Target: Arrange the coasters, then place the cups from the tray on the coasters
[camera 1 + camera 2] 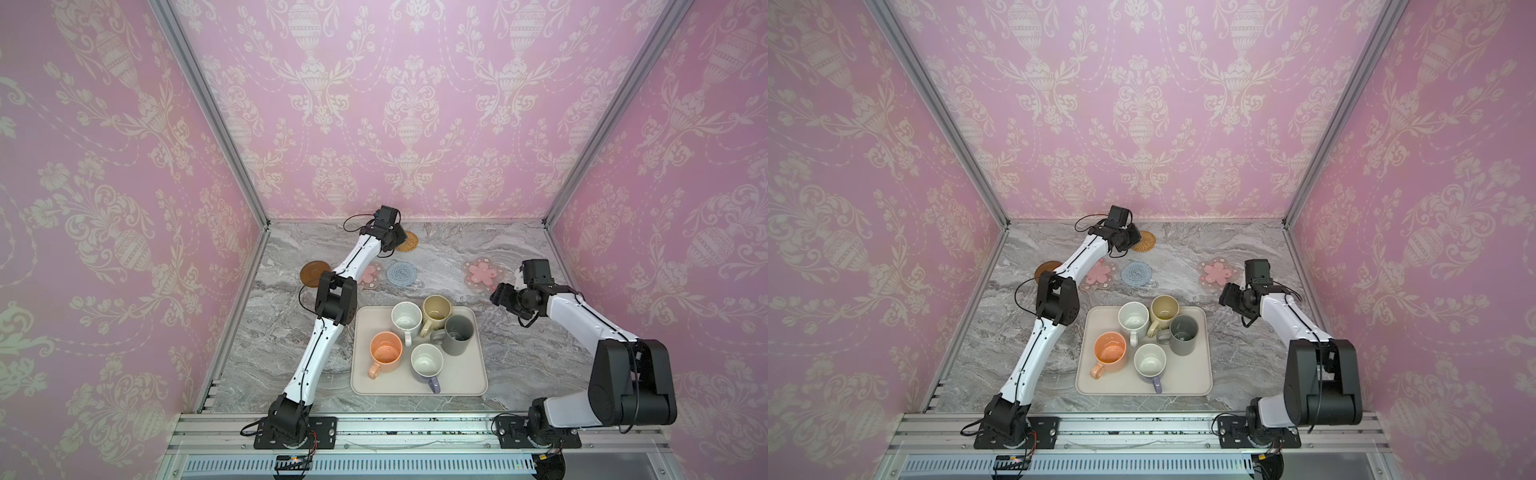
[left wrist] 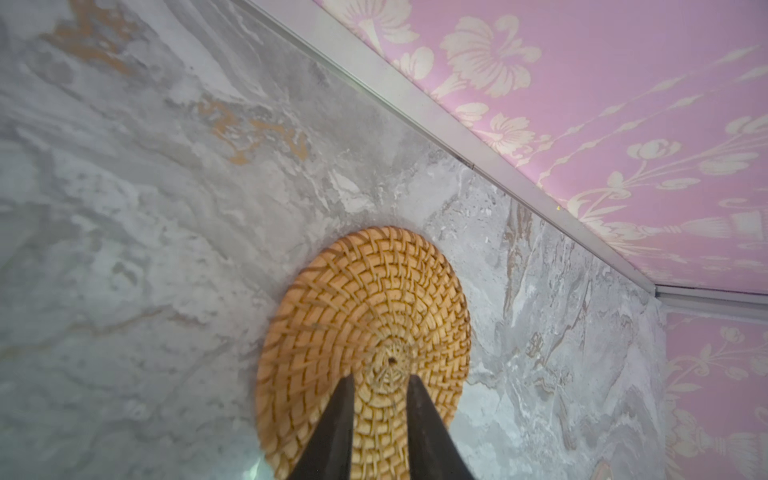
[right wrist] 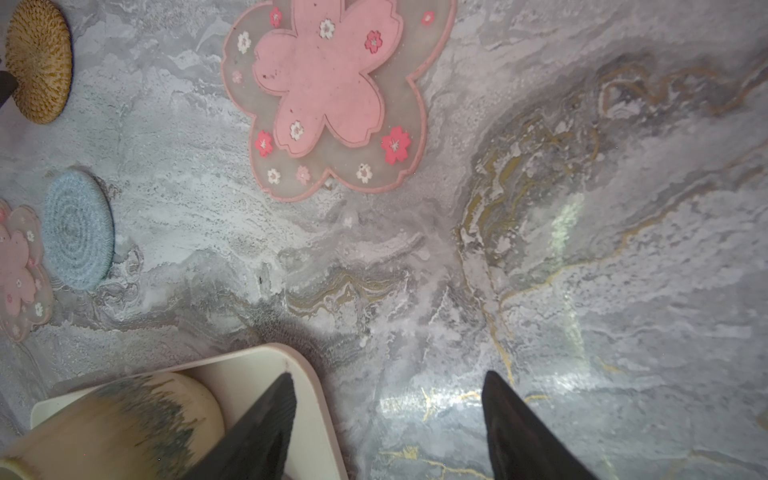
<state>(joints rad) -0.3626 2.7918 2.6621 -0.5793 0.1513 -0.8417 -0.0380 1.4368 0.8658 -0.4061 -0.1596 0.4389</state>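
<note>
Twelve o'clock from the tray (image 1: 461,382), our left gripper (image 2: 380,380), jaws slightly apart, overhangs the rattan coaster (image 2: 361,291): likely light, stiff; pinch its rim.

Tan woven coaster (image 2: 361,316), grey-veined marble table (image 2: 124,216)

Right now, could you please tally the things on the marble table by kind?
Flat round or flower-shaped coasters: 5
Handled ceramic mugs: 5
Cream rectangular tray: 1
Total: 11
</note>
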